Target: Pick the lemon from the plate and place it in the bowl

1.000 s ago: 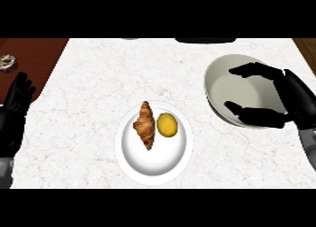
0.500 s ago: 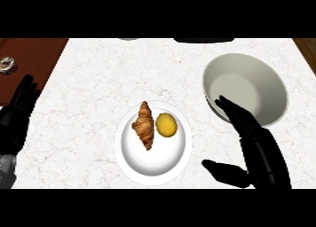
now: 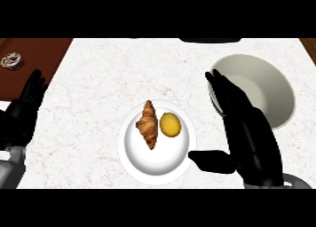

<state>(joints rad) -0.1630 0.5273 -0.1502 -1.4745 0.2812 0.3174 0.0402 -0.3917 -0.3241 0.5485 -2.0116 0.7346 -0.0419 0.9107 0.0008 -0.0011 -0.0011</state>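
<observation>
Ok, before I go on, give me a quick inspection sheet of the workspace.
Surface: white marbled counter.
Job's things: lemon on the plate, right of the croissant; bowl at the far right, lemon not in it.
Clutter: croissant on the plate; small round thing at far left, unclear.
Hands: right hand open, fingers straight, between plate and bowl, off the lemon; left hand open, resting at the left edge.
Cables: nothing seen.
Surroundings: brown surface beyond the counter's left edge.
</observation>
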